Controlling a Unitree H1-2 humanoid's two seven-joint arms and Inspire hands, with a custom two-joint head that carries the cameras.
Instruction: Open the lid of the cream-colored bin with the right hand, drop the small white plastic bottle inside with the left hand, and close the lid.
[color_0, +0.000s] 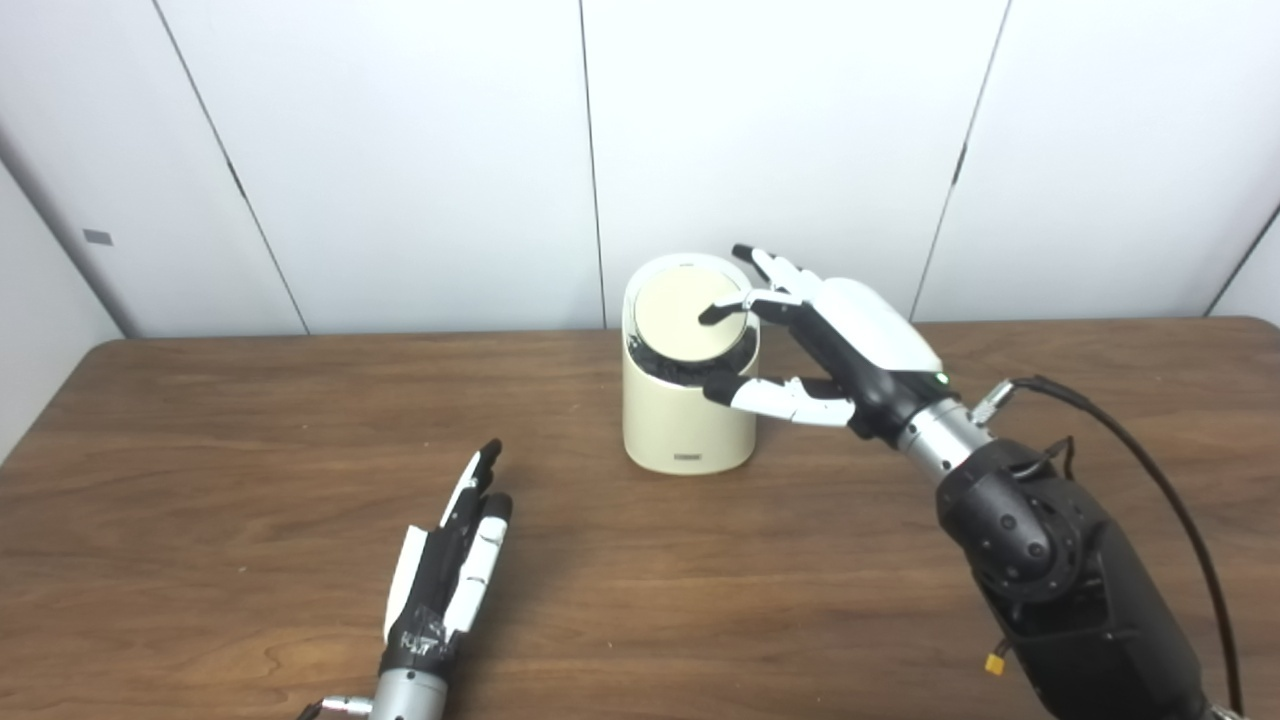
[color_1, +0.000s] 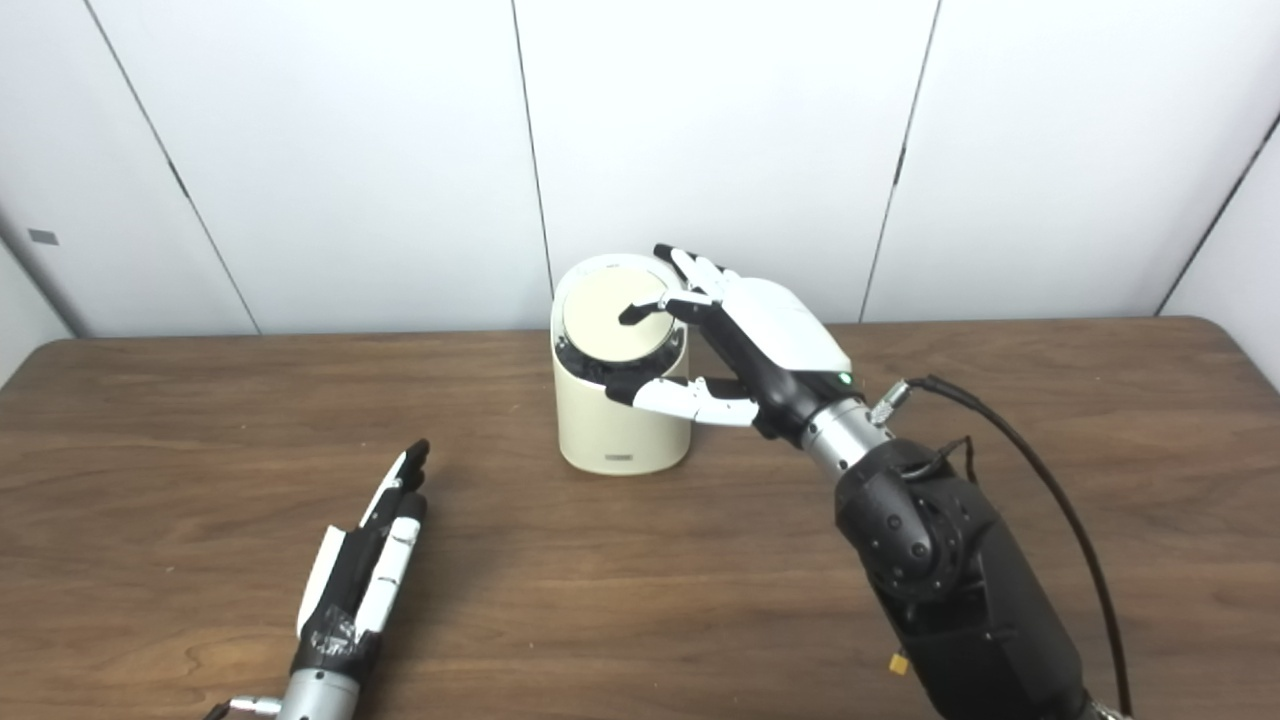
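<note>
right hand (color_0: 840, 345), fingers spread, is pressing the lid (color_0: 690, 315) of the bin (color_0: 685, 420); the light bin may be tipping. left hand (color_0: 450, 560) is released, empty.

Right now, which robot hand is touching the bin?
The right hand, with a fingertip on the bin's lid. The left hand hovers above the table.

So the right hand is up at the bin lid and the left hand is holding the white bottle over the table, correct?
Not quite. The right hand is indeed at the lid of the cream bin, a fingertip over it. But the left hand holds nothing: both eye views show it hovering above the table, fingers extended and empty. No white bottle is visible anywhere.
</note>
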